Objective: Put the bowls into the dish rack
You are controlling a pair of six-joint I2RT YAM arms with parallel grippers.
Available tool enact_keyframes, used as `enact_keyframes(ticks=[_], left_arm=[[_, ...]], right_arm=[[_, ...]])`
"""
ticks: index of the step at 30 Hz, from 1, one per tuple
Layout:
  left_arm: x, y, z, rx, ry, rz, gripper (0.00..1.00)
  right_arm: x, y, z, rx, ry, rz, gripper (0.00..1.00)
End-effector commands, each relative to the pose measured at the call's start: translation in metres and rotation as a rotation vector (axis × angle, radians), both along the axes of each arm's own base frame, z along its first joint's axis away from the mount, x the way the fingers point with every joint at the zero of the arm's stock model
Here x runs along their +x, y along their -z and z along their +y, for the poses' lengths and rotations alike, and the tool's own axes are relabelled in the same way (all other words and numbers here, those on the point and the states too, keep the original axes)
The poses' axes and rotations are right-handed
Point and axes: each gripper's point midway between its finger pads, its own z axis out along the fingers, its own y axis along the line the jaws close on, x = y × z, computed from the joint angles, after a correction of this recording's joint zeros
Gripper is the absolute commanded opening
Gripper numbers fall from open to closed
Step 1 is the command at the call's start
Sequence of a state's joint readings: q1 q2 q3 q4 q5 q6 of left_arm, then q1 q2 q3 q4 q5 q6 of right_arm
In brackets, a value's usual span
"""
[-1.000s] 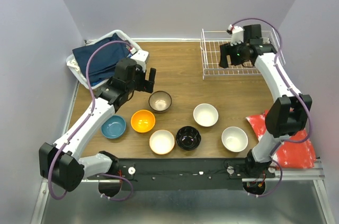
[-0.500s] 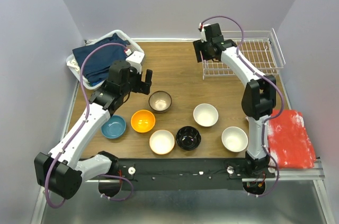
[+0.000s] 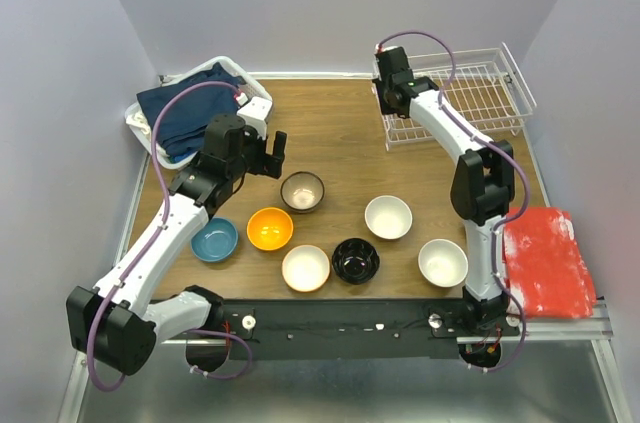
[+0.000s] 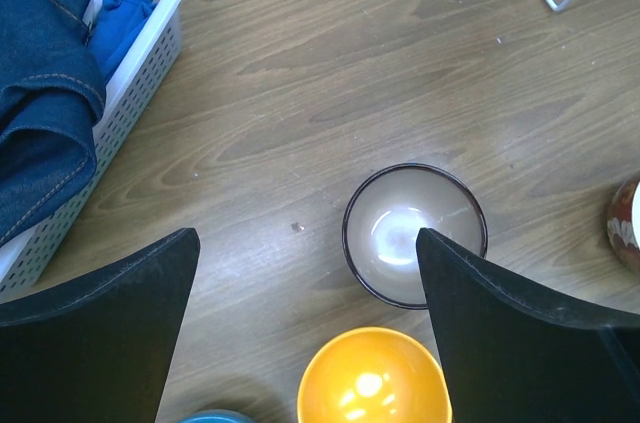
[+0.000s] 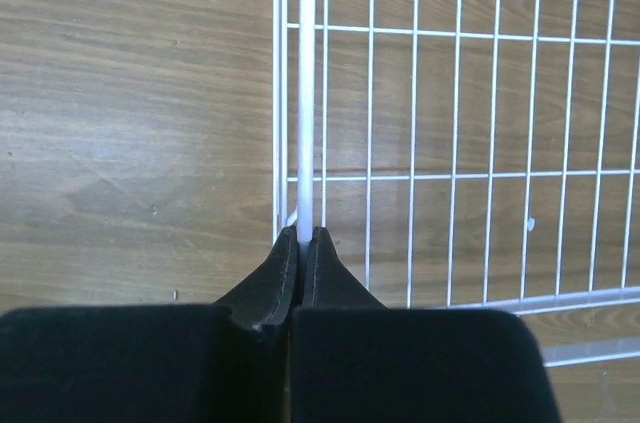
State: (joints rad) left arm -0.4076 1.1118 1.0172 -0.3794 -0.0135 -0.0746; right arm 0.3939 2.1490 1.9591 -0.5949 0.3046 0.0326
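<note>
Several bowls sit on the wooden table: dark brown (image 3: pixel 302 191), orange (image 3: pixel 270 228), blue (image 3: pixel 214 239), cream (image 3: pixel 306 267), black (image 3: pixel 355 260) and two white ones (image 3: pixel 388 216) (image 3: pixel 443 262). The white wire dish rack (image 3: pixel 470 93) stands at the back right with nothing in it. My right gripper (image 3: pixel 386 93) (image 5: pixel 301 235) is shut on the dish rack's left rim wire (image 5: pixel 307 93). My left gripper (image 3: pixel 272 151) (image 4: pixel 305 233) hangs open above the table, the dark brown bowl (image 4: pixel 414 233) by its right finger and the orange bowl (image 4: pixel 372 378) below.
A white plastic basket (image 3: pixel 255 93) (image 4: pixel 140 53) holding dark blue cloth stands at the back left. A red cloth (image 3: pixel 545 263) lies at the table's right edge beside the right arm's base.
My right gripper has swung from over the rack's middle to its left edge and shut on the rim wire; the rack has turned slightly. The left gripper has hardly moved.
</note>
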Motion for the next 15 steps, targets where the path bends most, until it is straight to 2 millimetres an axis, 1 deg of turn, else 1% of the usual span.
enact_keyframes(ticks=[1,2,4,5,7,8,9,11,13,15], left_arm=[[-0.003,0.011,-0.001,0.004,0.019,0.012,0.99],[-0.004,0.012,0.0,0.003,0.019,0.012,0.99],[-0.006,0.015,0.001,0.003,0.018,0.017,0.99],[-0.007,0.014,0.001,0.002,0.018,0.013,0.99],[-0.009,0.015,0.002,0.006,0.02,0.013,0.99],[-0.01,0.015,0.002,0.009,0.022,0.01,0.99],[-0.01,0.014,0.003,0.01,0.024,0.006,0.99],[-0.008,0.012,0.009,0.031,-0.001,-0.009,0.99],[-0.009,0.011,0.011,0.04,-0.003,-0.018,0.99],[-0.01,0.01,0.012,0.049,-0.002,-0.026,0.99]], right_arm=[[-0.01,-0.011,0.049,0.034,-0.097,-0.027,0.01],[-0.015,-0.014,0.061,0.038,-0.114,-0.033,0.01],[-0.019,-0.017,0.071,0.051,-0.1,-0.039,0.01],[-0.022,-0.021,0.079,0.063,-0.099,-0.047,0.01],[-0.028,-0.021,0.085,0.088,-0.061,-0.042,0.01],[-0.035,-0.021,0.093,0.094,-0.061,-0.039,0.01],[-0.04,-0.021,0.093,0.095,-0.045,-0.029,0.01],[-0.048,-0.02,0.098,0.154,0.014,-0.008,0.01],[-0.055,-0.019,0.104,0.228,0.065,0.028,0.01],[-0.061,-0.019,0.115,0.274,0.063,0.052,0.01]])
